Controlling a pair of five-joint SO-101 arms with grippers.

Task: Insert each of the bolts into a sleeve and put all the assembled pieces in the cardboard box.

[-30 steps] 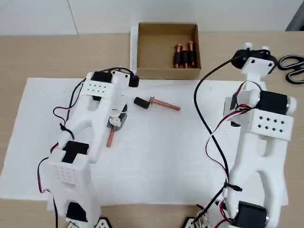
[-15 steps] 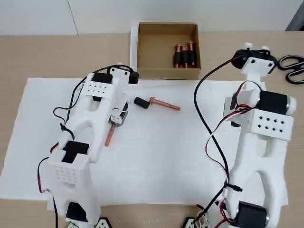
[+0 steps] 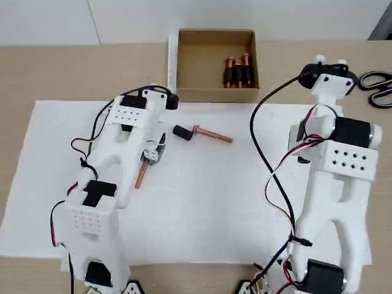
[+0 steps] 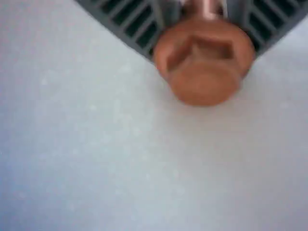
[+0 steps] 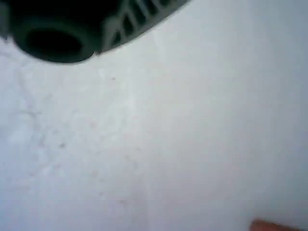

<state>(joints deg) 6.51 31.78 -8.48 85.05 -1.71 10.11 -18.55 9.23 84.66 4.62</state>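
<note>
My left gripper point(image 3: 150, 155) is shut on a copper bolt point(image 3: 141, 176) that slants down to the white sheet point(image 3: 202, 202). The left wrist view has the bolt's hex head point(image 4: 204, 62) between grey ribbed fingers point(image 4: 120, 19). A second bolt point(image 3: 213, 134) lies on the sheet with its head against a black sleeve point(image 3: 181, 132). The cardboard box point(image 3: 190, 61) at the back holds assembled pieces point(image 3: 237, 72). My right gripper point(image 3: 302, 150), low at the sheet's right side, holds a black sleeve point(image 5: 53, 41) beside its ribbed finger point(image 5: 139, 17).
Black scissors point(image 3: 380, 87) lie at the table's far right edge. Cables point(image 3: 269, 177) loop off both arms over the sheet. The sheet's middle and near part is bare.
My left arm has shifted a little toward the box, carrying the bolt with it. The right arm, the loose bolt and the sleeve have kept still.
</note>
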